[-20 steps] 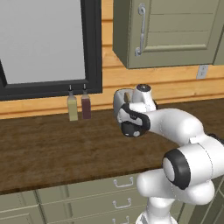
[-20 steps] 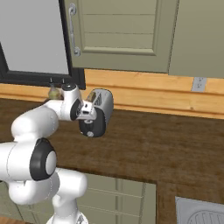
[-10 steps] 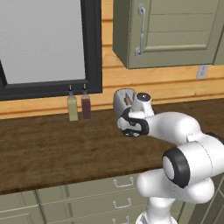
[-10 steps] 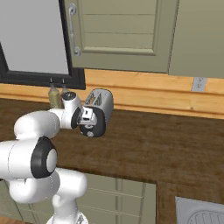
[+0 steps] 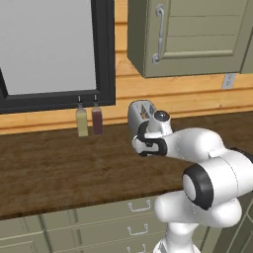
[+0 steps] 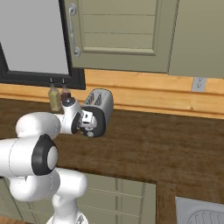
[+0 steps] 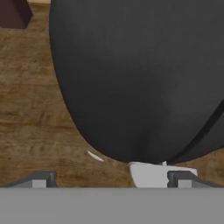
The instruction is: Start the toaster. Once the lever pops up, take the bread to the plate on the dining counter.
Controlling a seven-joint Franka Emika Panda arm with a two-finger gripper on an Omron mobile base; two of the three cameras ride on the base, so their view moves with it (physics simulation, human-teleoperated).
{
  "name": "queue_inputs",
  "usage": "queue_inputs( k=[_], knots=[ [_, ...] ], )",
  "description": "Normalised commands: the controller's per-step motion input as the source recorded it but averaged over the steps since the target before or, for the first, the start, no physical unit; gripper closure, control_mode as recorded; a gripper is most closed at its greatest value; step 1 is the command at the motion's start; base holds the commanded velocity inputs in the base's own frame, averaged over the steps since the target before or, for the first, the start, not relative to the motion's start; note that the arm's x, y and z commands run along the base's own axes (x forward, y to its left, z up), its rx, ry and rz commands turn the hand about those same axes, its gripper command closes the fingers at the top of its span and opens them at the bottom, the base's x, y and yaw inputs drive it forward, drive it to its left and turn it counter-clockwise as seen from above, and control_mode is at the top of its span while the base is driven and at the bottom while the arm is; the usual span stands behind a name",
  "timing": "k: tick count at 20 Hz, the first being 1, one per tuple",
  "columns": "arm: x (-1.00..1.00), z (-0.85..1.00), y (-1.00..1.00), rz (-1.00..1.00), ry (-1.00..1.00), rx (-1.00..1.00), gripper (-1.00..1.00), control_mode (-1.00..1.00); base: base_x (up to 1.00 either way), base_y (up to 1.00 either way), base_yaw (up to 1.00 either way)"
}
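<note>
Dark wood-grain worktop (image 5: 59, 163) runs along a honey-coloured plank wall, under a black-framed window and grey-green cupboards, with grey-green drawers below. On it, back against the wall, stands the silver-grey toaster (image 6: 101, 103), its black end panel (image 7: 140, 78) turned toward the robot. Two slim bottles (image 5: 89, 120), one olive and one dark red, stand well to the left of the toaster, under the window frame.

Compared with a second ago, the hand has moved down at the toaster's end: it then sat higher, and half a second ago it was already on its way down. Now the wrist sits a little lower at that end face, hiding most of it in the left base view. The toaster and the bottles have not shifted.

From the base the arm reaches forward with the elbow bent and the forearm roughly level, the hand pointed at the toaster's end. The gripper (image 7: 111, 175) has its fingers spread wide, grasping nothing; in the hand view the black panel looms just beyond the fingertips (image 7: 181, 177), and a small pale tab (image 7: 148, 171) at the panel's lower edge lies between them, nearer the right tip. Whether it is touched cannot be told.
</note>
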Motion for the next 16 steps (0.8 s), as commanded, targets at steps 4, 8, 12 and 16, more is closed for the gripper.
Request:
queue_inputs(
  k=[4,8,12,16],
  knots=[
    [-0.62,0.42,0.0,0.0,-0.26,0.0,-1.0,-1.0,0.0,0.0,0.0],
    [-0.55,1.0,-0.01,-0.02,-0.18,0.0,-1.0,-1.0,0.0,0.0,0.0],
    [-0.13,1.0,0.0,-0.07,-0.01,0.0,-1.0,-1.0,0.0,0.0,0.0],
    [-0.01,0.98,0.0,-0.09,0.0,0.0,-1.0,-1.0,0.0,0.0,0.0]
  ],
)
